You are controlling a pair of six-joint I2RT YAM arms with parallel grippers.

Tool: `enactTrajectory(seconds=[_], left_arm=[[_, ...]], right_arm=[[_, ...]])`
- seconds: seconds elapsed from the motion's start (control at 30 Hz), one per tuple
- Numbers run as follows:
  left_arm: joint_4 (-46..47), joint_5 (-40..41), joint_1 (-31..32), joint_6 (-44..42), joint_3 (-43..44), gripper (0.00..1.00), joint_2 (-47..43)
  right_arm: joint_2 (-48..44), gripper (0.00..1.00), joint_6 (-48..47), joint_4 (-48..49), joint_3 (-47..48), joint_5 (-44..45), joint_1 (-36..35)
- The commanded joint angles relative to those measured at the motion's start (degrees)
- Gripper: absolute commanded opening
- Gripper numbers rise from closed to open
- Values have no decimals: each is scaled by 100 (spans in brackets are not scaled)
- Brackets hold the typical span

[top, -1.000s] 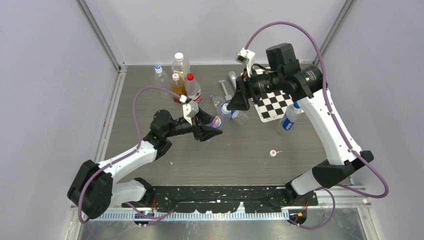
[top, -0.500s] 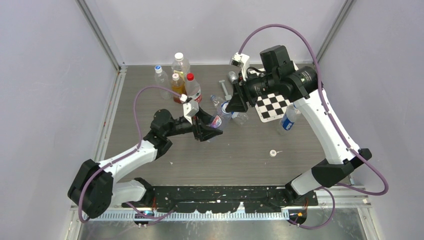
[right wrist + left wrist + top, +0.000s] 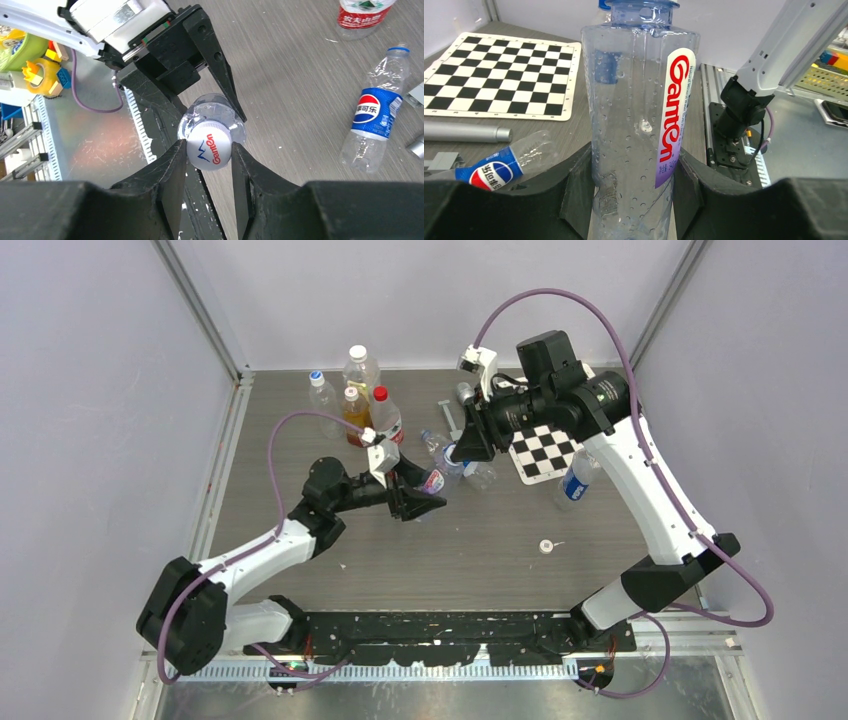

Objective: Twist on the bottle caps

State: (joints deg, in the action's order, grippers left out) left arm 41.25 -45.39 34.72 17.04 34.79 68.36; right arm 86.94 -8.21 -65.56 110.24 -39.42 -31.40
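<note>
**One cap going on, more to do**

Near the table's middle the left gripper [image 3: 631, 167] is clamped around an upright bottle [image 3: 629, 100]. The right gripper [image 3: 455, 454] pinches the white cap [image 3: 209, 145] seated on its neck, probably mid-tightening. A small white round thing with a thin tail lies toward the near edge. The held bottle contains only droplets, and the Pepsi bottle [image 3: 372, 112] lying nearby looks empty

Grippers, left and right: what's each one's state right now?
Left gripper: closed, holding the Ganten bottle by its body.
Right gripper: closed on the white cap atop that bottle.
</note>
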Motion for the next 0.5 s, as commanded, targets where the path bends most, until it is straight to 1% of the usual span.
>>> enactTrajectory(seconds=[0.0, 0.07, 0.1, 0.13, 0.17, 0.2, 0.23, 0.27, 0.3, 0.33, 0.37, 0.4, 0.43, 0.47], left_arm=[[-217, 804, 107, -762, 399, 0, -81], [-685, 1546, 336, -1498, 524, 0, -160], [-895, 2158, 584, -1914, 586, 0, -193], [-1040, 2606, 753, -2337, 650, 0, -194], [-1104, 3079, 933, -2656, 694, 0, -161], [-1081, 3471, 1079, -2921, 729, 0, -124], [-1019, 3867, 1229, -3173, 753, 0, -70], [-925, 4271, 1379, -3428, 764, 0, -16], [-799, 4737, 1550, -3761, 765, 0, 56], [-669, 5243, 1759, -4181, 766, 0, 142], [-522, 5742, 1969, -4830, 783, 0, 254], [-230, 6342, 2218, -5395, 780, 0, 469], [161, 6854, 2430, -5886, 757, 0, 667], [707, 7289, 2588, -6393, 705, 0, 869]], right_arm=[[18, 23, 240, 114, -81, 190, -63], [-3, 19, 524, 259, -230, 500, -68], [-32, 14, 841, 462, -409, 617, -68], [-56, 11, 1020, 569, -500, 898, -68], [-88, 7, 1444, 810, -693, 1044, -68], [-97, 6, 1686, 923, -792, 1354, -68], [-104, 5, 2177, 1116, -964, 1510, -68], [-92, 4, 2479, 1195, -1037, 1846, -64], [-46, 4, 3105, 1305, -1166, 2002, -61], [-15, 3, 3387, 1378, -1226, 2187, -60], [28, 1, 3965, 1436, -1385, 2225, -60], [22, 1, 4575, 1657, -1498, 2240, -60], [-7, 1, 4856, 1874, -1828, 2143, -59], [-93, 1, 5407, 2358, -2014, 2093, -64]])
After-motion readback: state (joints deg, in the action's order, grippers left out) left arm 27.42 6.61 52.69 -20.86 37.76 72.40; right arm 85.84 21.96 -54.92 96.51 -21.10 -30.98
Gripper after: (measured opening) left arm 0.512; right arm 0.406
